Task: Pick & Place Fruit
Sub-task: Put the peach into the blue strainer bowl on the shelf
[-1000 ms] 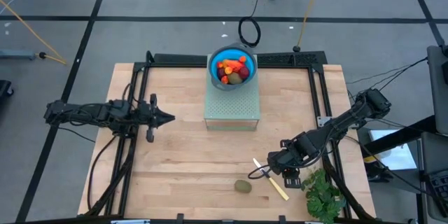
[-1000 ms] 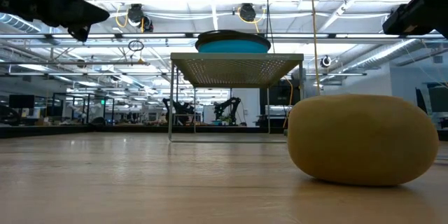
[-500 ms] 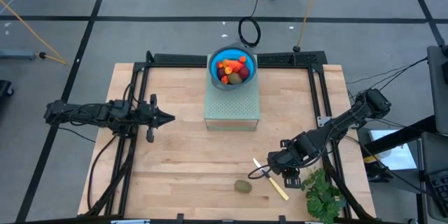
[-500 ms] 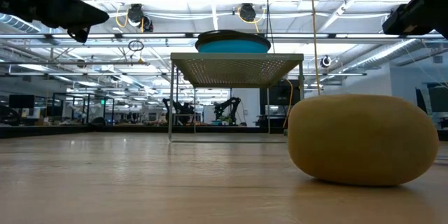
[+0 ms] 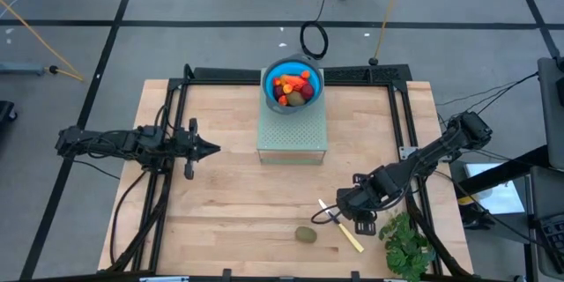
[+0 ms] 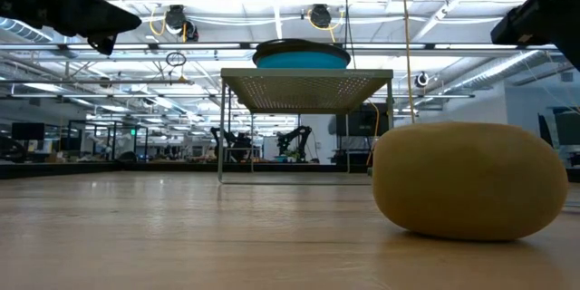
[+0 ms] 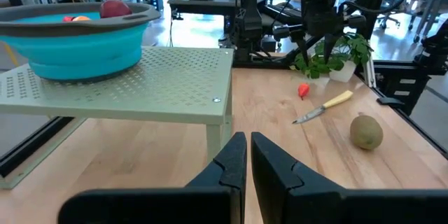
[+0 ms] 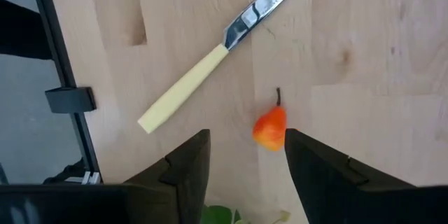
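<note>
A small orange-red fruit (image 8: 270,128) with a dark stem lies on the wooden table (image 5: 229,194), also seen in the left wrist view (image 7: 303,90). My right gripper (image 8: 245,161) hangs open above it, pointing steeply down, one finger on each side and clear of it. A brown-green kiwi (image 5: 305,234) rests on the table near the front edge (image 6: 469,179). Several fruits fill the blue bowl (image 5: 292,85) on the perforated stand (image 5: 292,134). My left gripper (image 5: 211,149) waits shut at the table's left (image 7: 247,157).
A cream-handled knife (image 8: 224,49) lies just beside the small fruit (image 5: 344,227). A green leafy bunch (image 5: 407,245) sits at the near right corner. Black frame rails (image 5: 401,115) run along the table's sides. Bare wood lies between the stand and the kiwi.
</note>
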You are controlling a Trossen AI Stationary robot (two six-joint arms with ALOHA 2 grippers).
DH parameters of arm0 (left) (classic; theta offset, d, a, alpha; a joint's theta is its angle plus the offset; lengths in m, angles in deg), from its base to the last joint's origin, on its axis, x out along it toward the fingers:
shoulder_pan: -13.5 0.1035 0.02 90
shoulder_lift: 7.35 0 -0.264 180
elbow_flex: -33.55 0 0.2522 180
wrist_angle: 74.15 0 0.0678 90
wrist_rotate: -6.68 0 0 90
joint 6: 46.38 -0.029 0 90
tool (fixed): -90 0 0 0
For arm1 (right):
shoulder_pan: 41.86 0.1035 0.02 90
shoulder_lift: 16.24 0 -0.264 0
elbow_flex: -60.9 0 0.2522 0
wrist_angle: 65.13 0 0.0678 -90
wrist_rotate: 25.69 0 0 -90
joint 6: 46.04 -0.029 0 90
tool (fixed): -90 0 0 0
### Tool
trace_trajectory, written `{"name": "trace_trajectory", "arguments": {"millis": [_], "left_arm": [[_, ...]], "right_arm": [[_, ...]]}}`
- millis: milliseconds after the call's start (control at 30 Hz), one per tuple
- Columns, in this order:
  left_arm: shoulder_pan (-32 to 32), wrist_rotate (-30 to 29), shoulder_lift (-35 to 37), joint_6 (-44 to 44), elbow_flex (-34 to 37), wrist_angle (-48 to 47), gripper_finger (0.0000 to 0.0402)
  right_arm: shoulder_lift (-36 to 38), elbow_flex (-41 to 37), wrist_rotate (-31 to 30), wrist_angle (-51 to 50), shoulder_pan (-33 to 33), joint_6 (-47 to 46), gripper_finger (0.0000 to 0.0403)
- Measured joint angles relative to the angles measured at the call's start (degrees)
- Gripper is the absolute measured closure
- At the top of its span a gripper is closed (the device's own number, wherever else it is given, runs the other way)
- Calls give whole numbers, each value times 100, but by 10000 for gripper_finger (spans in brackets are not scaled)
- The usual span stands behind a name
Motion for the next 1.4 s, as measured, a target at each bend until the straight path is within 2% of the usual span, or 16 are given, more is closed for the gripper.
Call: {"name": "trace_trajectory", "arguments": {"millis": [267,500,1400], "left_arm": [[0,-4,2,-18,0,-2,380],[0,-7,2,-23,0,-2,380],[0,-17,0,-77,0,-155,380]], "right_arm": [[0,-515,35,252,0,-562,223],[0,-828,42,822,2,-623,231],[0,-1240,48,1206,22,-887,232]]}}
